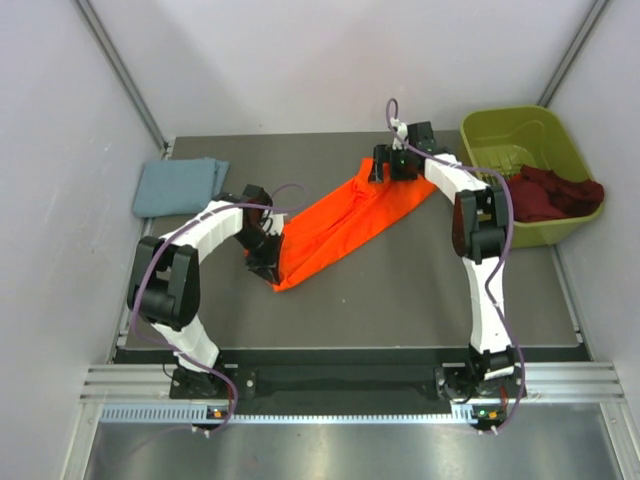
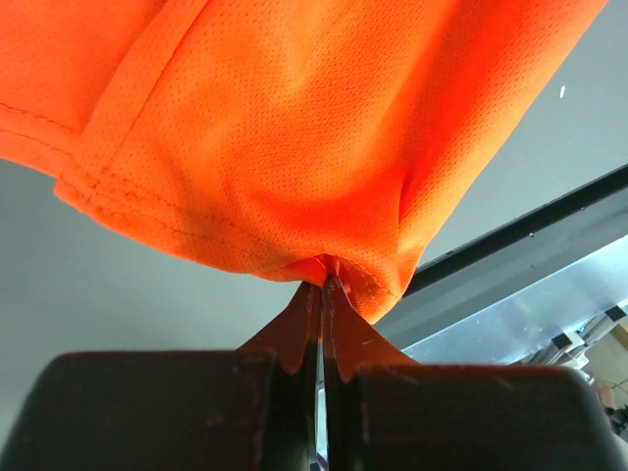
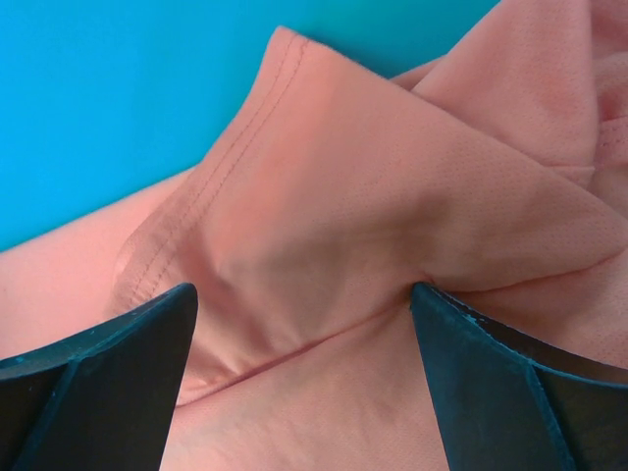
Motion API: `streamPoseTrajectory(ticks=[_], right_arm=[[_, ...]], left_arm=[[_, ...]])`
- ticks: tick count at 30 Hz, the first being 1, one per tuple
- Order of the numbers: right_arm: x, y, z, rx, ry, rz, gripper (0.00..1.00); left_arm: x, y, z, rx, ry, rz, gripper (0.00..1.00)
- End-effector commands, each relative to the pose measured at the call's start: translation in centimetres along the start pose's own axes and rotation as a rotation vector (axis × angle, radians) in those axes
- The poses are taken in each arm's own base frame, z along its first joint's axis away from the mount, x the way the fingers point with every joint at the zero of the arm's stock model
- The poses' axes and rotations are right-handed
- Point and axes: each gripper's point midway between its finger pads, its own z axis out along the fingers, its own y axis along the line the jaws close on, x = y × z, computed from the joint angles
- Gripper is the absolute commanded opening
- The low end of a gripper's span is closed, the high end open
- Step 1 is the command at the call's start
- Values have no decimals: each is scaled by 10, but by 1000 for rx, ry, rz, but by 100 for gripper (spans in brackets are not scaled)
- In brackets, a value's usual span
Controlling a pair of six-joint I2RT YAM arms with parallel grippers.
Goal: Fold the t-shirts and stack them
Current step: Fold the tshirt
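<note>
An orange t-shirt (image 1: 345, 225) lies stretched diagonally across the dark table, from lower left to upper right. My left gripper (image 1: 265, 262) is shut on its lower-left end; the left wrist view shows the shirt's hemmed cloth (image 2: 294, 147) pinched between the closed fingers (image 2: 299, 324). My right gripper (image 1: 385, 168) is at the shirt's upper-right end, open, its fingers (image 3: 108, 363) spread wide and pressed down on either side of a bunched fold of the shirt (image 3: 334, 255). A folded grey-blue t-shirt (image 1: 178, 186) lies at the table's far left.
A yellow-green basket (image 1: 520, 140) stands at the back right with dark red t-shirts (image 1: 545, 192) lying inside it. White walls enclose the table on three sides. A metal rail runs along the near edge (image 1: 340, 385).
</note>
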Motion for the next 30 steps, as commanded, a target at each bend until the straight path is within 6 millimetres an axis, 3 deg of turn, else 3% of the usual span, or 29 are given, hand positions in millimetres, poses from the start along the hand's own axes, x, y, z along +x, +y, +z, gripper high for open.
streamPoseTrajectory(ticks=[1, 2, 3, 5, 6, 8, 10, 14, 15, 18, 23, 30], right_arm=[[-3, 11, -22, -6, -17, -16, 91], [-6, 16, -35, -5, -23, -36, 90], [8, 14, -38, 1, 8, -31, 91], [7, 14, -56, 13, -1, -41, 91], [19, 11, -59, 20, 22, -35, 91], [17, 10, -75, 43, 11, -50, 91], [32, 5, -83, 61, 43, -52, 91], [38, 9, -112, 78, 44, -62, 91], [48, 8, -114, 83, 60, -54, 91], [50, 0, -127, 111, 50, -81, 92], [44, -26, -129, 165, 22, -66, 93], [6, -62, -139, 246, -33, -78, 93]], left_arm=[[0, 0, -10, -8, -38, 12, 0], [-2, 0, -10, -9, -41, 10, 0], [-4, 0, -9, -10, -48, 11, 0], [-5, 0, -8, -11, -47, 4, 0], [-7, 0, -7, -11, -53, 4, 0], [-9, 0, -7, -12, -56, -7, 0], [-11, 0, -6, -10, -59, -18, 0], [-19, -3, -7, 2, -69, -17, 0], [-20, -4, -6, 5, -67, -17, 0], [-17, -11, -9, 45, -59, -2, 0], [-5, -22, -14, 103, -43, 14, 0], [12, -13, -17, 53, -67, 19, 0]])
